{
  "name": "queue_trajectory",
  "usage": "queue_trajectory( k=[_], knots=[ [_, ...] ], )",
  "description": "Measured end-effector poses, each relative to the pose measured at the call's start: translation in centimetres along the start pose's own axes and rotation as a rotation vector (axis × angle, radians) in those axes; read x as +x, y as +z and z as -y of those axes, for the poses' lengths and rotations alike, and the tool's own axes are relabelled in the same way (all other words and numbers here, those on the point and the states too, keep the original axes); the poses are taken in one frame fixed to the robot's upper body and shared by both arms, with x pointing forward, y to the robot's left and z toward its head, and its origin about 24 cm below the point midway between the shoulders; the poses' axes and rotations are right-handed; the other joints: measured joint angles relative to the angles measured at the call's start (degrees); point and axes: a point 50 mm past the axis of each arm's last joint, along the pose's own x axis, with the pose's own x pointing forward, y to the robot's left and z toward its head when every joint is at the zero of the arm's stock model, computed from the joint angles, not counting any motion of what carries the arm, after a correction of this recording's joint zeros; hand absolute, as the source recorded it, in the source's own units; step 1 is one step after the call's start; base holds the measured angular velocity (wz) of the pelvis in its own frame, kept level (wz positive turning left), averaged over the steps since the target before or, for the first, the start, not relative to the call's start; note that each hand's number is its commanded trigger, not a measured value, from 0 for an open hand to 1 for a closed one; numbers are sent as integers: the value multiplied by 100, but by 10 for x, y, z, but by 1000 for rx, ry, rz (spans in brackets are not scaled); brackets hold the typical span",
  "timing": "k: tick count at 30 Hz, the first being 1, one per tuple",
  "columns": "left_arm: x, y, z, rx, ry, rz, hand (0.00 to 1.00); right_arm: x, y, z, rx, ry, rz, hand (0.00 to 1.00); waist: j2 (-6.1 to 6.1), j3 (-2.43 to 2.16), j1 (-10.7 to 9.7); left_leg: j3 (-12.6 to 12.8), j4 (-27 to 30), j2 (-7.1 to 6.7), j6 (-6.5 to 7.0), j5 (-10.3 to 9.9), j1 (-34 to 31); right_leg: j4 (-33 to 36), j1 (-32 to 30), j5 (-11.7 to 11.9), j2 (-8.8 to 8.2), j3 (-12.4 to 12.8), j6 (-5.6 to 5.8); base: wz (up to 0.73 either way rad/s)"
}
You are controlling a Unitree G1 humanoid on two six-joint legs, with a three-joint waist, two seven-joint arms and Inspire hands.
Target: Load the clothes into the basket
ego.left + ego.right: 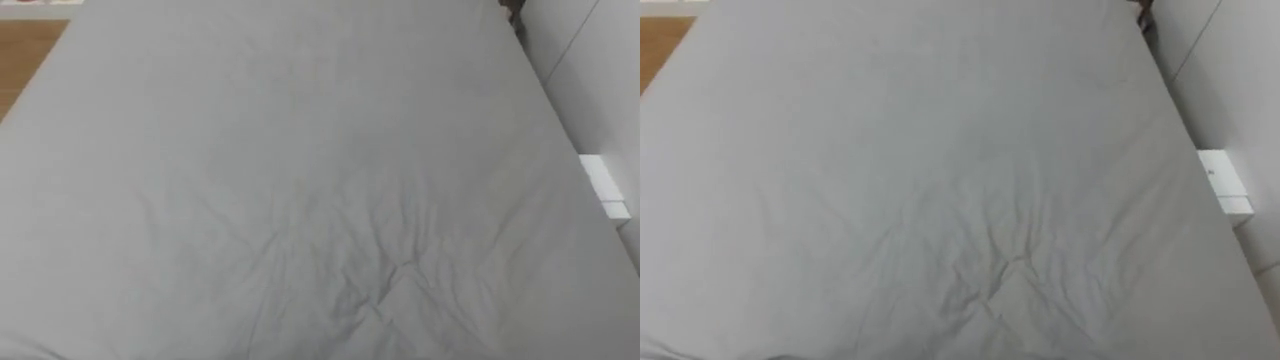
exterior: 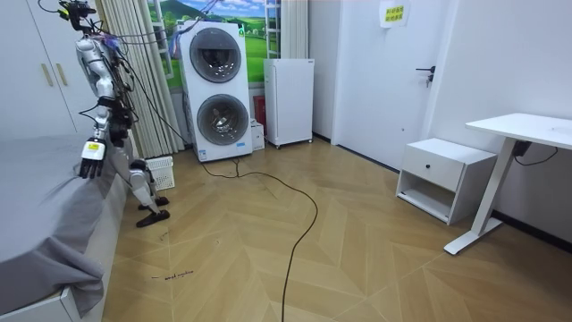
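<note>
Stance: in the room view the robot stands at the left edge of the frame, upright, close against the side of the wide bed covered with a creased grey sheet [image 1: 300,170], facing it; a stance like that puts the whole mattress under the head camera.

Bed: in the eye views the grey sheet runs from the lower edge to the top, with a fan of creases in the lower middle. I can make out no garment lying on it. A small dark thing shows at the upper right corner, too small to name.

Basket: a small white slatted plastic basket [image 2: 160,172] sits on the wooden floor [image 2: 357,233] at centre left of the room view, just beyond the robot's legs, near enough to be reached by bending. Whether it holds clothes I cannot tell.

Clothes: I cannot place them on the bed, the floor, or in a hand.

Hand: one hand [image 2: 90,158] hangs low by the bed's edge at the left of the room view, fingers loose and pointing down, holding nothing. Which hand it is I cannot settle from the body. The other I cannot make out.

Stage: a bare sheet fits either clothes already gathered into the basket, or clothes lying somewhere the views miss.
</note>
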Motion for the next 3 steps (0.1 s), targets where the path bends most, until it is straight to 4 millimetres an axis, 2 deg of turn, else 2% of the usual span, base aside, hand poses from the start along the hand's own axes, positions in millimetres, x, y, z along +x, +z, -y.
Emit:
queue_trajectory(
  k=[3],
  knots=[
    [0,0,2,-3,-13,0,0,0,0,0,-4,-12,0,0,8,5,6,0,0,0,0,0,8,13,1,-3,0,-3,1,0]
  ],
)
